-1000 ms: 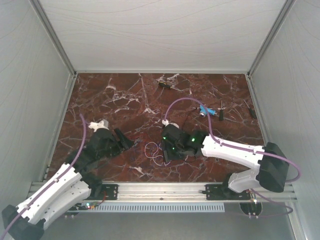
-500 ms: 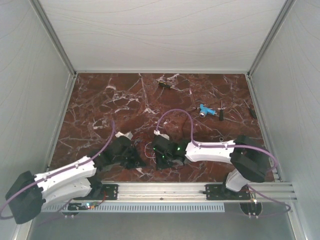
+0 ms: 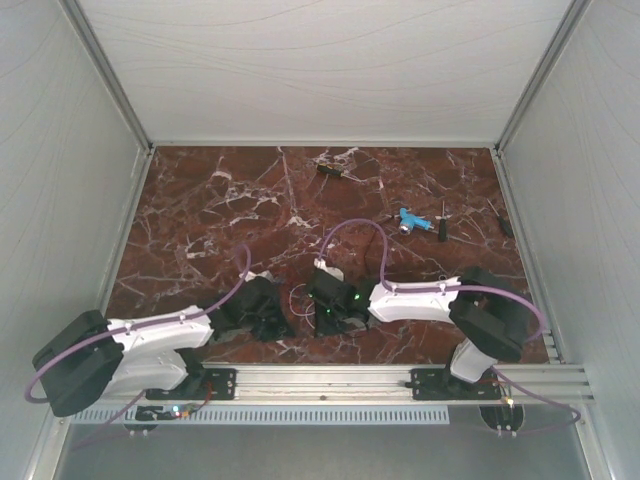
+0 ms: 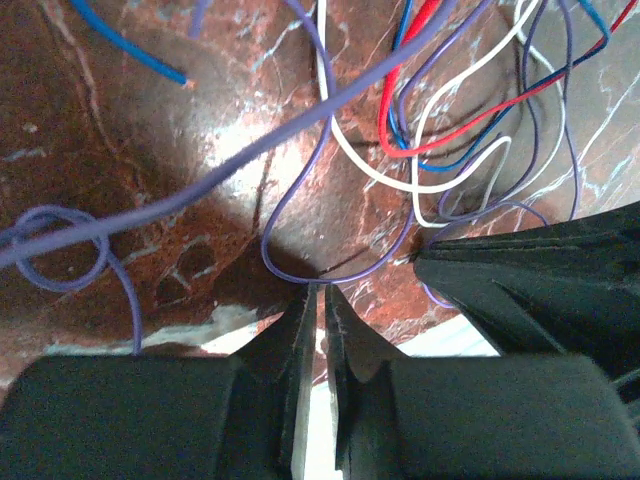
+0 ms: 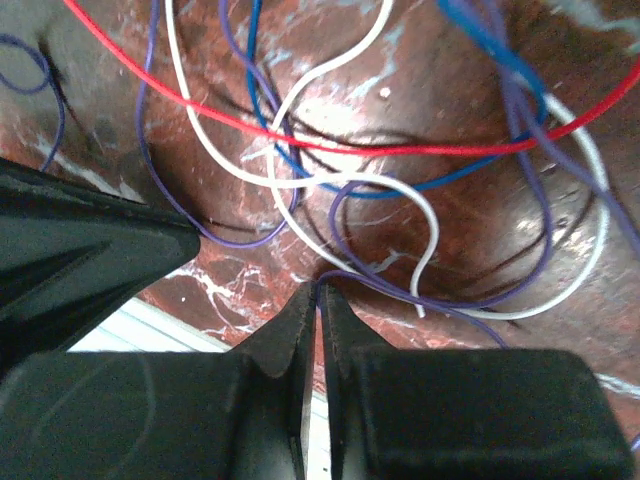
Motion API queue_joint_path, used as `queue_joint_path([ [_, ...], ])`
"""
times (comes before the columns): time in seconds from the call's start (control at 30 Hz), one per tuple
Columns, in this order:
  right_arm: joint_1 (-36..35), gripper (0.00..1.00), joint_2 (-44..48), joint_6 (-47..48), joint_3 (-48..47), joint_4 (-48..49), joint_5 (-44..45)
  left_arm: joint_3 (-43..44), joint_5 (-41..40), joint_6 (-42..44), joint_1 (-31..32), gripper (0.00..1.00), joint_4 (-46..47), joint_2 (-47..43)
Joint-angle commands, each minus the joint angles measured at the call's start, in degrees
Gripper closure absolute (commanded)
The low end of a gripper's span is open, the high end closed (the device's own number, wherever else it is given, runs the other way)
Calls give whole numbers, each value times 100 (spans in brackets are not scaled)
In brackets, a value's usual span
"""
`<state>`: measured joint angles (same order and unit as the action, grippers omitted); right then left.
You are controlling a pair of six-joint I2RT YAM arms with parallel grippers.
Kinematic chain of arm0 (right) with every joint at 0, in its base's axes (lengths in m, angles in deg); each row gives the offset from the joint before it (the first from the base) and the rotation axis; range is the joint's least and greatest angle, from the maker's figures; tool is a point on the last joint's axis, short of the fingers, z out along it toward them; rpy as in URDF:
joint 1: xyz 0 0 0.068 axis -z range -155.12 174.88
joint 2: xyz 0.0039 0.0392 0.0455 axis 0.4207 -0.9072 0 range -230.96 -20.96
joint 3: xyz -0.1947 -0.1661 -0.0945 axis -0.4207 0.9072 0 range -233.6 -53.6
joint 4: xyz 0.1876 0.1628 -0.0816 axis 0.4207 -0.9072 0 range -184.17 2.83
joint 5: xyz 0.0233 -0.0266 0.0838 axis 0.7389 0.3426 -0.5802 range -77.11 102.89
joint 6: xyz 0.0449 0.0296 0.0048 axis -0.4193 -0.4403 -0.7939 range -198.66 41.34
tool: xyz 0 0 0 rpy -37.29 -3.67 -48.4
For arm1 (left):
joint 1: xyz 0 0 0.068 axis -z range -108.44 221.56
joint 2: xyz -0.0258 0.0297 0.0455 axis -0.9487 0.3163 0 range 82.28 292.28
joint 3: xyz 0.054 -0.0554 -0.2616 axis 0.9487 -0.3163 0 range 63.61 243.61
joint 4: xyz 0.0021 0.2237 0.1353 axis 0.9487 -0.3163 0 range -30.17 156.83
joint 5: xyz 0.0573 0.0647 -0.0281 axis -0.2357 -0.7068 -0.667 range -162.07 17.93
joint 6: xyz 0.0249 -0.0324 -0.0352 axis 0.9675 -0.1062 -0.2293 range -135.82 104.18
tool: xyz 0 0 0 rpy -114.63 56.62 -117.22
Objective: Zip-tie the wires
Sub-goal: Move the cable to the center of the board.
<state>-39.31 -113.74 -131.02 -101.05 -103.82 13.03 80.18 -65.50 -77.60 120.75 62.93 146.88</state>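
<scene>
Left gripper (image 4: 320, 300): jaws pinched to a sliver, a purple strand of the wires (image 4: 400, 150) caught right at the tips. Right gripper (image 5: 318, 300): jaws shut tight on another purple strand. The two grippers sit nose to nose, almost touching. Red, white, blue and purple loops fan out just beyond them on the desk (image 3: 200, 200), near its front edge. A blue tool (image 3: 415, 222) lies well apart.

- Red-brown marble table (image 3: 200, 200), veined white.
- Thin tangled wires (image 4: 440, 120) lie just ahead of both arms' fingers (image 4: 298, 330).
- Blue-handled tool (image 3: 412, 220) lies well beyond the fingers.
</scene>
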Motion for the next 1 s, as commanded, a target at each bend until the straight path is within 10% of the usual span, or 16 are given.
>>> queue_joint_path([
  [0.0,272,97,-15,58,242,-55,411,47,-574,8,34,92,312,144],
  [0.97,1258,98,-76,960,-8,-599,827,695,-2255,924,-834,98,372,1064],
])
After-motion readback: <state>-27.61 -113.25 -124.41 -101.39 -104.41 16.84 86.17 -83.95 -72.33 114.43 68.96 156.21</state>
